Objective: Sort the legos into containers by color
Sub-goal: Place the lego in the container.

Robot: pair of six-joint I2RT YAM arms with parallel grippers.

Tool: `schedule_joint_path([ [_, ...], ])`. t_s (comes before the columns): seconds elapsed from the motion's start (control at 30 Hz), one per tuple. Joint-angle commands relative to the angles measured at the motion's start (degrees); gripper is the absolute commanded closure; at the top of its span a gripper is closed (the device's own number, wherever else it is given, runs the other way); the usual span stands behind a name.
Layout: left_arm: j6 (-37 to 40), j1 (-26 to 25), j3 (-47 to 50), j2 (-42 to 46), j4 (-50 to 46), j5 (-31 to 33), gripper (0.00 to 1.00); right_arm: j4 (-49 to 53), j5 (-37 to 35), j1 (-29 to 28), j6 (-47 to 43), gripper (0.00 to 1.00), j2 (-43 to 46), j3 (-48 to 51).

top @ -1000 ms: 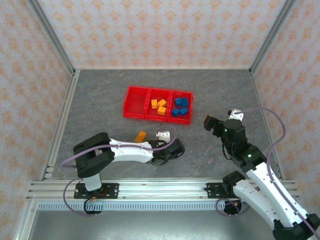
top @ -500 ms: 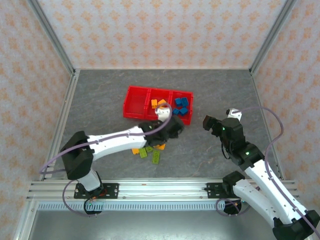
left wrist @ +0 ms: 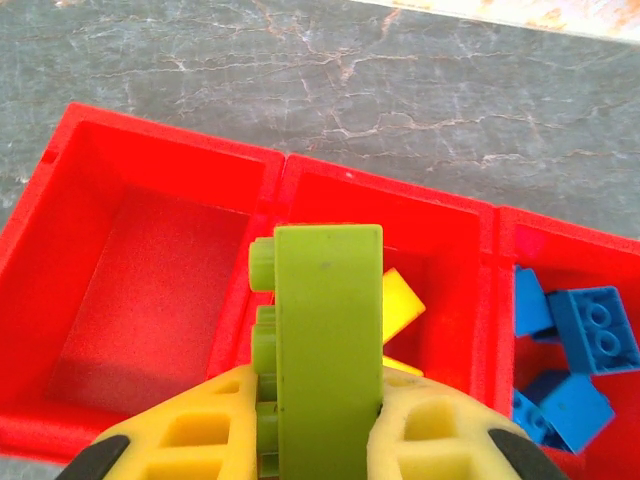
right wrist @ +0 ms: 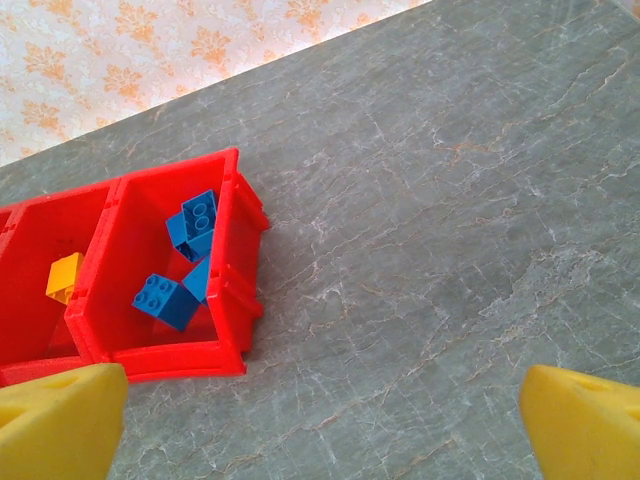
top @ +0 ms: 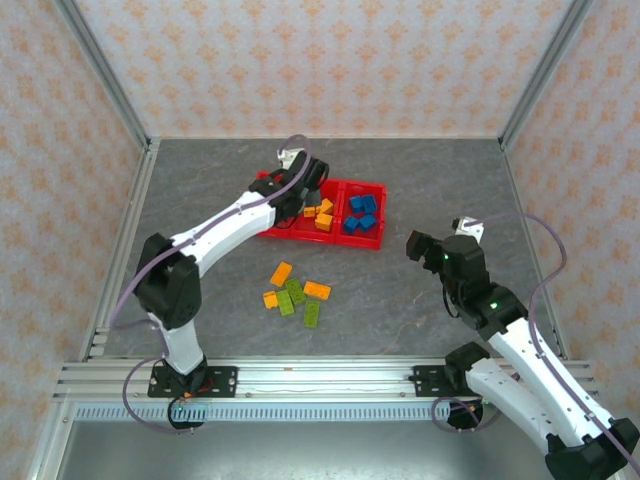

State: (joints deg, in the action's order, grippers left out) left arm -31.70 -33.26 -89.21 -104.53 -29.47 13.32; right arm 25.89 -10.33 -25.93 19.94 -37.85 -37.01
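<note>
Left gripper (left wrist: 320, 430), up from the pile (top: 296, 295), now hangs over the tray (left wrist: 170, 135) clamping a green brick (left wrist: 328, 330) (the bare left bin (left wrist: 150, 290) suits it); right gripper (right wrist: 320, 410) gapes, idle.

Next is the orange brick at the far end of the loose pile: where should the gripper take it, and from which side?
Come down and grip the orange brick across its two long sides. It lies flat and slanted, longer than wide, long sides apparently free. A green brick sits by its near end, so an end-to-end grip would likely bump it.
</note>
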Motion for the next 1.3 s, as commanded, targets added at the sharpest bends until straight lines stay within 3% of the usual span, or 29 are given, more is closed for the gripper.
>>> schedule_joint_path([
  [0.0, 3.84, 0.86, -3.01, -1.97, -2.06, -1.64, 1.00, -0.05, -2.18, -0.10, 0.64, 0.00, 0.14, 0.45],
  [0.37, 6.03, 10.45, -1.54, -3.46, 0.19, -4.28, 1.00, -0.01, -2.04, -0.08, 0.63, 0.00, -0.48, 0.35],
  [0.77, 8.59, 13.86, -0.57, -9.86, 0.00, -7.08, 0.98, -0.06, -1.95, -0.09, 0.58, 0.00, -0.56, 0.45],
  [0.97, 9.29, 14.19, 1.01, -7.94, 1.77, -6.34, 0.59, -0.05, -2.06, -0.08, 0.58, 0.00, -0.63, 0.41],
  [1.03, 9.71, 14.18, 1.92, -5.94, 2.71, -6.54, 0.56, -0.05, -2.04, -0.08, 0.54, 0.00, -0.74, 0.40],
  [1.17, 10.35, 14.18, 3.08, -1.31, 2.95, -6.12, 0.34, -0.05, -1.93, -0.09, 0.58, 0.00, -0.91, 0.45],
  [1.27, 11.38, 14.18, 2.42, 1.06, 1.21, -6.66, 0.28, -0.05, -1.91, -0.08, 0.57, 0.00, -0.87, 0.45],
])
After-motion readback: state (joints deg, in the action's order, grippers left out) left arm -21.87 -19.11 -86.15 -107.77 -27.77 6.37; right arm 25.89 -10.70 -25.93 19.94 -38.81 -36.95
